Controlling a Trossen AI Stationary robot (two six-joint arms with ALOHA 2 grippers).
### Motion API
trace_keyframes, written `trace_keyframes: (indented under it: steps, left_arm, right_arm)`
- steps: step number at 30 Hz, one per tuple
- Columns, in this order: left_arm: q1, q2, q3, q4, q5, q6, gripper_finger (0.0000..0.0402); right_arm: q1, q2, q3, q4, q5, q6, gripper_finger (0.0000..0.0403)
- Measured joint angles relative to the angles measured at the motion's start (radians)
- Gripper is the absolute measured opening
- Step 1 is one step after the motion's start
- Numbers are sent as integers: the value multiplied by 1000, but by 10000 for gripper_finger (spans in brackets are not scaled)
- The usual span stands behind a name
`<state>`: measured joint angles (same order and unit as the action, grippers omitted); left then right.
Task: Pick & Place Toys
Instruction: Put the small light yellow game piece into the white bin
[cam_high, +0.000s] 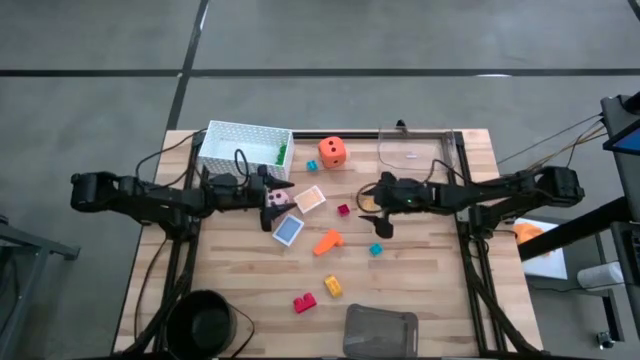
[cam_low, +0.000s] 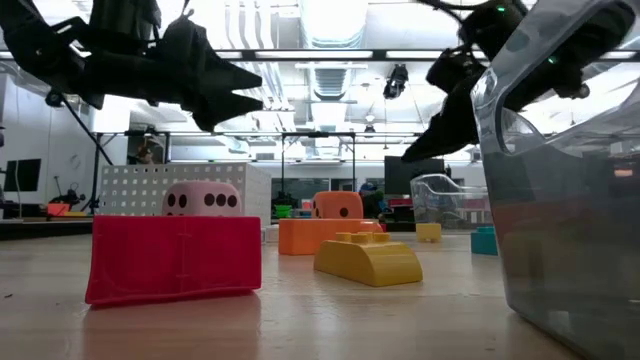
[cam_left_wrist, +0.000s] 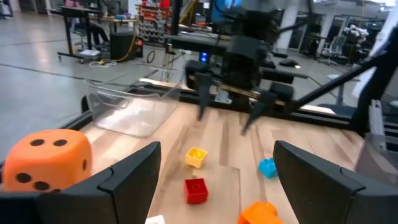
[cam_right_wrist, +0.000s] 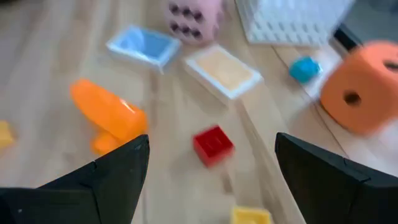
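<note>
Barely begun, I judge: only a green brick (cam_high: 282, 153) shows inside the white basket (cam_high: 243, 138), other toys still dot the desk (cam_high: 420, 300), and both left gripper (cam_high: 283, 193) and right gripper (cam_high: 369, 213) hover spread apart, empty.

A workshop hall around a wooden desk

The desk (cam_high: 420, 290) of pale planks stood on a grey concrete floor (cam_high: 100, 60) crossed by dark seam lines. Behind it the room ran deep, lit by rows of ceiling lights (cam_low: 330, 70), with a work table (cam_left_wrist: 93, 25) and cluttered shelving (cam_left_wrist: 155, 18) far off, and a dark monitor (cam_low: 20, 172) at one side.
</note>
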<state>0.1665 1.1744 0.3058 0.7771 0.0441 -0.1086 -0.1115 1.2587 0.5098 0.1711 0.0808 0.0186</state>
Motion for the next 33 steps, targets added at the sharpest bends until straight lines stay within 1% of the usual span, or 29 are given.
trace_keyframes:
  steps: [4, 6, 9, 13, 18, 24, 29, 33]
  left_arm:
    - [-6, 0, 0, -23, -4, 2, 314]
    - [-6, 0, -1, -29, -4, 3, 314]
    - [-7, 0, -1, -32, -4, 3, 314]
    - [-7, 0, -1, -37, -4, 3, 314]
    - [-7, 0, -2, -38, -4, 3, 314]
    - [-7, 0, -2, -43, -4, 4, 314]
    - [-6, 0, -2, -50, -10, 4, 314]
    - [-6, 0, -2, -61, -11, 6, 314]
  right_arm:
    - [-36, 0, 104, -257, 6, 14, 345]
    - [-54, 0, 136, -336, 6, 15, 345]
    - [-79, 0, 161, -402, 5, 16, 345]
    - [-103, 27, 160, -420, 3, 12, 345]
    - [-119, 130, 166, -432, 2, -13, 345]
    - [-125, 265, 228, -430, 1, -49, 345]
    - [-128, 386, 306, -500, -13, -78, 345]
    - [-129, 446, 357, -544, -20, -86, 338]
